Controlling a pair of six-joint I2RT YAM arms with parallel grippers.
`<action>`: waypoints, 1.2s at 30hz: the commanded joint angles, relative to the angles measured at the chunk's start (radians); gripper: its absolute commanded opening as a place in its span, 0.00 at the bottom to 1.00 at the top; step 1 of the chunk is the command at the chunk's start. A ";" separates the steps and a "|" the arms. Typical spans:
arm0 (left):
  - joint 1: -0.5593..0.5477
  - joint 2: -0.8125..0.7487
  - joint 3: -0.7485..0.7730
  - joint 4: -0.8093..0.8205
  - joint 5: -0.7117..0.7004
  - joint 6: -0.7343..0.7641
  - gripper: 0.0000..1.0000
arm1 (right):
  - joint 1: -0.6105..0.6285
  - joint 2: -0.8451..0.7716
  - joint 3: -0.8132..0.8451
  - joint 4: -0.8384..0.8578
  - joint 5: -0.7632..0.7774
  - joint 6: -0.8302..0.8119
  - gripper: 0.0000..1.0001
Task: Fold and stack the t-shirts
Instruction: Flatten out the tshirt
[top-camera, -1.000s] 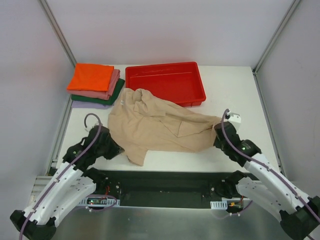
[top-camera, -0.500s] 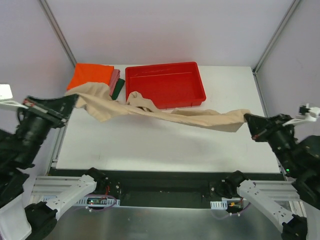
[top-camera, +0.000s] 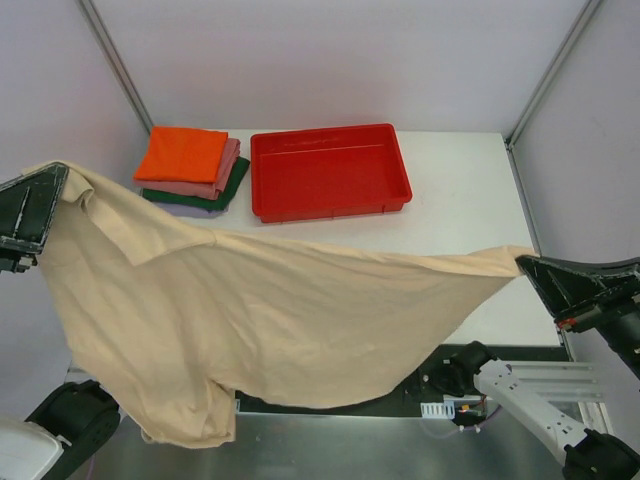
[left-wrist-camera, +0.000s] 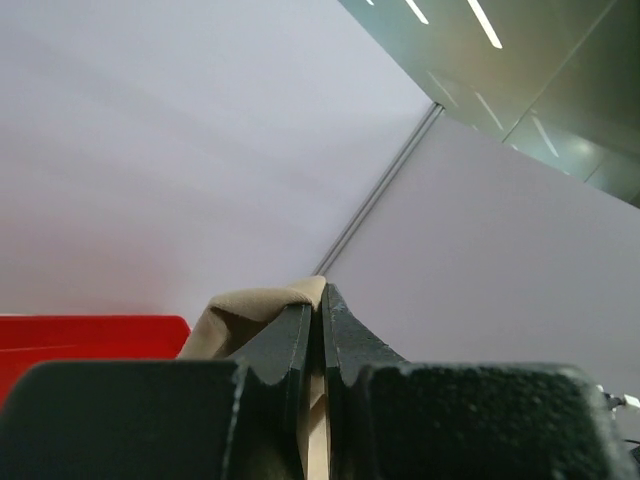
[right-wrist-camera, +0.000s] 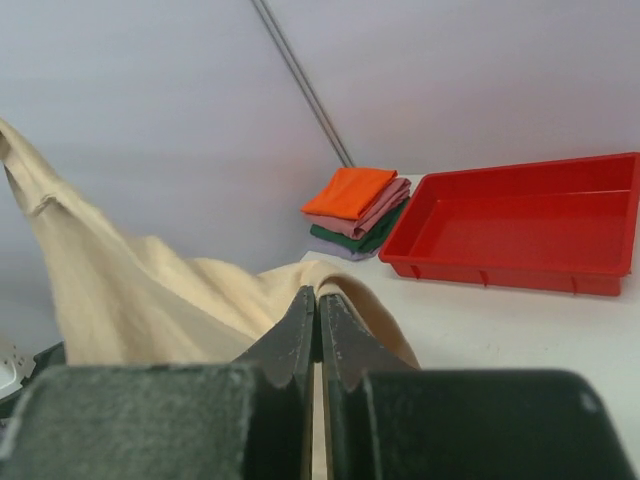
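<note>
Top view, near edge, 6 to 7 o'clock: the lower edge of the beige t-shirt hangs in front of the left arm's base and hides most of it. The right arm's base shows at 5 o'clock.

The shirt is off the counter, spread wide as one sheet between the two arms. Its top edge sags from 9 o'clock across to 3 o'clock. It hides the near-left part of the counter; cannot tell whether any cloth touches the surface.

Left jaws, 9 o'clock, raised: clenched on a corner of the beige cloth. The left wrist view shows the cloth pinched and folded over at the tips.

Right jaws, 3 to 4 o'clock, raised: clenched on the opposite corner. The right wrist view shows the cloth draping away to the left.

Farther back, 12 o'clock: red tray, flat on the counter.

Far left, 11 o'clock, just beside the tray: folded stack, orange t-shirt on top, then pink t-shirt, dark green t-shirt, and lavender t-shirt at the bottom.
</note>
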 joint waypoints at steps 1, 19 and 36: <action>-0.007 0.040 -0.016 0.041 -0.012 0.051 0.01 | -0.002 0.008 0.013 -0.013 0.016 0.000 0.01; 0.183 0.514 -0.699 0.351 -0.035 0.136 0.00 | -0.132 0.352 -0.534 0.270 0.851 -0.167 0.01; 0.191 0.830 -0.729 0.496 0.143 0.199 0.00 | -0.513 0.791 -0.632 0.617 0.237 -0.149 0.01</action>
